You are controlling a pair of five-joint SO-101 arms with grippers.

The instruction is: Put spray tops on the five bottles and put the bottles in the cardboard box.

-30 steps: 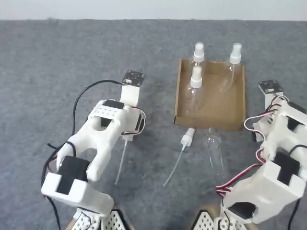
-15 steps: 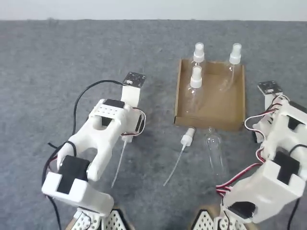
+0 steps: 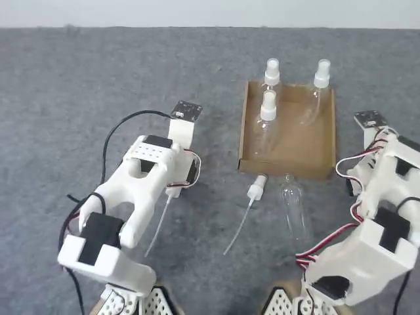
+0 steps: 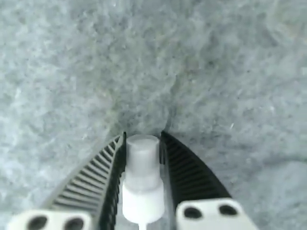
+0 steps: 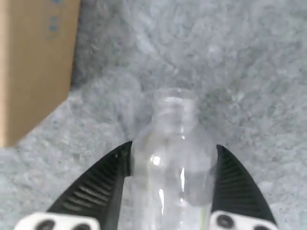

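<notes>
Left claw (image 4: 142, 136) pinches the top (image 4: 142, 165) at its head; right claw (image 5: 173, 149) is open around the bottle (image 5: 173, 122), likely light, slippery and crushable, below its neck.

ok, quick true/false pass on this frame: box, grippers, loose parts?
The brown cardboard box holds five bottles. False: three clear spray-topped bottles lie in it.
The left gripper is shut on a white spray top. True.
The right gripper is shut. False: it is open around a clear uncapped bottle.
A second white spray top lies on the grey mat beside another uncapped bottle. True.
</notes>
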